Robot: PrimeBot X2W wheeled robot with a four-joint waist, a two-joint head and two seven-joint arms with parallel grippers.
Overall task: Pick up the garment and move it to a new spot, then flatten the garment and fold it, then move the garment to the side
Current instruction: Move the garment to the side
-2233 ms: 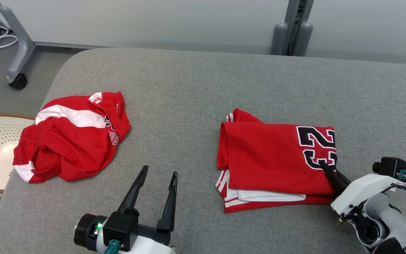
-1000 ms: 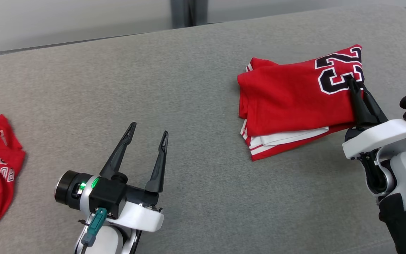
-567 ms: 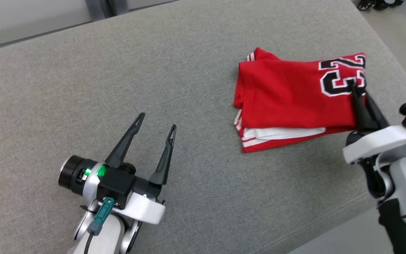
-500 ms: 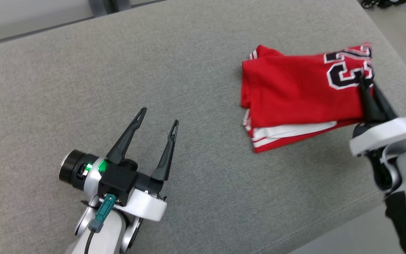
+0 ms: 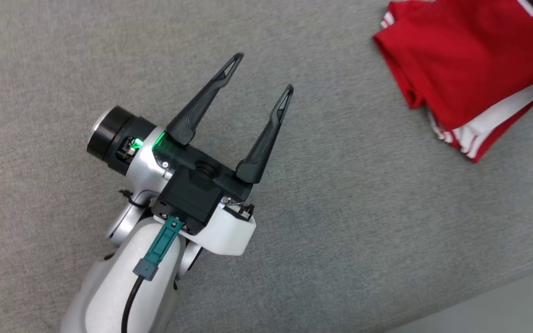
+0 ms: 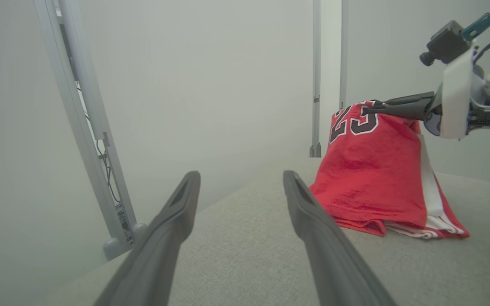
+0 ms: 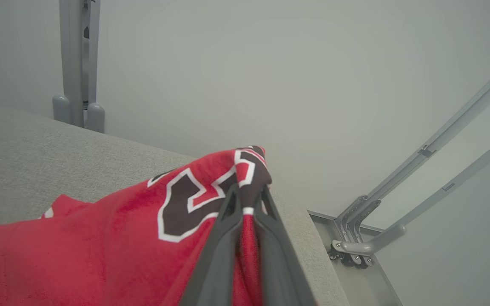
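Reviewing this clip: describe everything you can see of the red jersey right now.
The red jersey looks like soft knit fabric, folded into layers, with white striped trim along its lower edges and a black, white-outlined 23 near one end. The right gripper is shut on the cloth at that numbered end and holds it above the grey padded surface, so the jersey slopes down like a tent. Its opposite end rests on the surface, near the surface's edge.
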